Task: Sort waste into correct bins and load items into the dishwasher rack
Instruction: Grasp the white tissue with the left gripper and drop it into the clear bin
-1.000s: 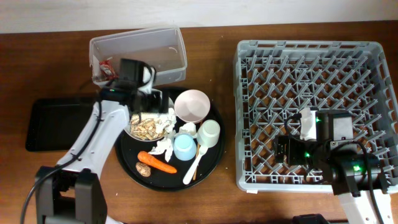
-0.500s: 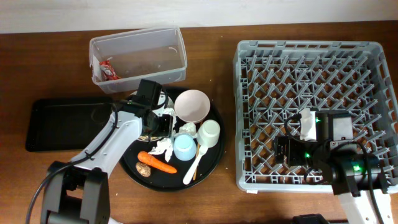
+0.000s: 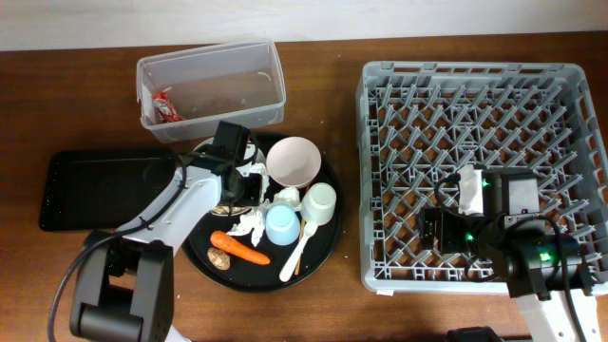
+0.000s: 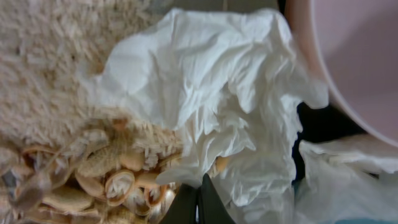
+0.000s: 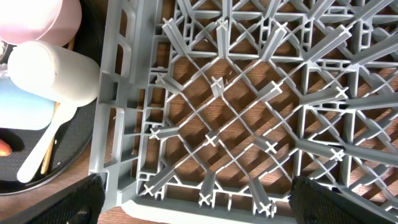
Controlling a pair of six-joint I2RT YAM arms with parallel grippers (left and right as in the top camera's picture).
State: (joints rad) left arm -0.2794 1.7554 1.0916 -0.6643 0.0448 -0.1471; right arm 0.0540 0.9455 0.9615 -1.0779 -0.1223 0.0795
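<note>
On the round black tray (image 3: 329,243) lie a pink bowl (image 3: 293,161), a white cup (image 3: 320,202), a blue cup (image 3: 280,224), a white spoon (image 3: 301,247), a carrot (image 3: 239,248) and crumpled white tissue (image 3: 258,175). My left gripper (image 3: 249,186) is down among them. In the left wrist view its fingertips (image 4: 200,186) are pressed together on the lower edge of the tissue (image 4: 211,93), beside nut shells (image 4: 106,180). My right gripper (image 5: 196,199) hangs open over the grey dishwasher rack (image 3: 475,123), holding nothing.
A clear plastic bin (image 3: 211,87) with a red wrapper (image 3: 163,104) stands behind the tray. A flat black tray (image 3: 95,188) lies at the left. The rack's front left corner (image 5: 118,186) is right below my right gripper.
My left arm has come away from the clear bin down onto the tray, and its jaws have closed on the tissue. The right arm has not moved.
</note>
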